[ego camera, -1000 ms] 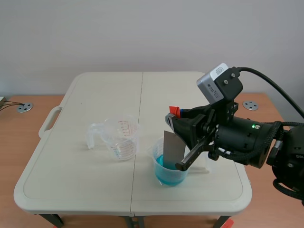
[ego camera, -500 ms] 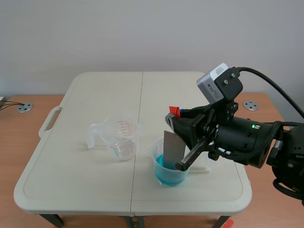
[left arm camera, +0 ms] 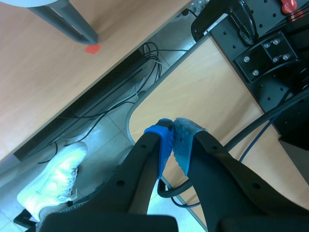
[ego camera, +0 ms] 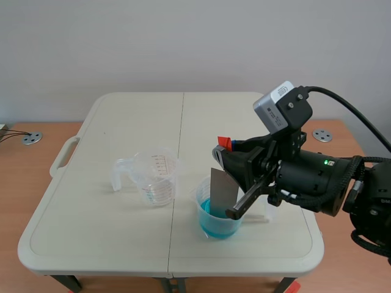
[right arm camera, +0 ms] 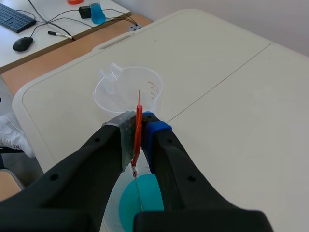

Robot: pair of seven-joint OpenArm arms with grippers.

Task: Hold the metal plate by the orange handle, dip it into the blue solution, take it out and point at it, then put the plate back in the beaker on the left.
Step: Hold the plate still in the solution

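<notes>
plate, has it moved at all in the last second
No. The plate stands at the same height and lean inside the blue beaker as in both earlier pictures.

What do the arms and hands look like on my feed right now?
The right arm is black and cylindrical, with a small green light, a grey camera box on top and a thick black cable. Both the right hand and left hand have thick black fingers, one blue pad and one grey dotted pad.
</notes>
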